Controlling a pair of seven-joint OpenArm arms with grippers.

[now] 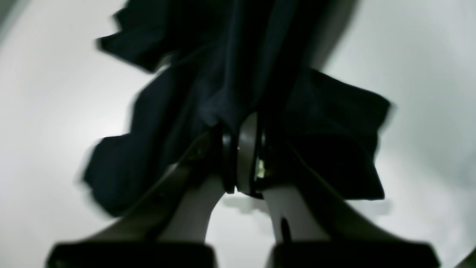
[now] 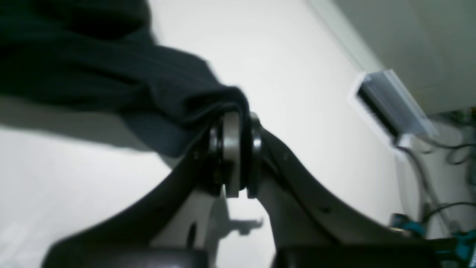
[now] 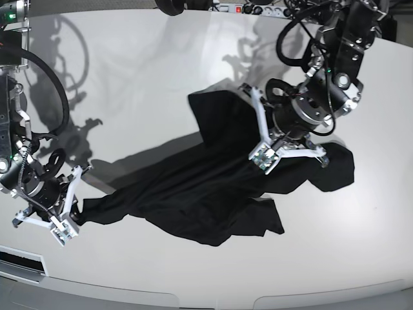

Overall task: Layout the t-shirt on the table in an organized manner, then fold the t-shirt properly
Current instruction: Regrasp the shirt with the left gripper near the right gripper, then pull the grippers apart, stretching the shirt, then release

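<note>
Surface: a glossy white tabletop (image 3: 161,71) with rounded edges fills nearly the whole base view; arm shadows fall across its far half.
Garment: one black t-shirt (image 3: 193,187), wrinkled and stretched in a long band from the near left of the base view to the right middle, part lying on the tabletop, part lifted.
Left gripper (image 1: 243,156): fingers together, clamped on a bunch of the t-shirt; in the left wrist view the cloth (image 1: 230,74) hangs in folds above the tips, blurred. In the base view this gripper (image 3: 266,157) sits over the right part of the garment.
Right gripper (image 2: 234,156): pinched tight on an edge of the t-shirt, whose cloth (image 2: 111,74) drapes off to the left of the right wrist view. In the base view it (image 3: 64,226) holds the garment's left end, well above the tabletop.
Arms: two, each with white finger frames and dark bodies.
Cables: black loops (image 3: 45,84) hang by the arm on the base view's left; more (image 3: 293,32) coil by the other arm.
Far edge: a strip of equipment with a small red light (image 3: 242,9) lies along the top of the base view.
Off the tabletop: the right wrist view shows a clear-fronted box-like fixture (image 2: 394,104), wires (image 2: 431,178) and something teal (image 2: 461,242), too blurred to name.
In the way: the left arm's body covers part of the t-shirt's upper right fold.
</note>
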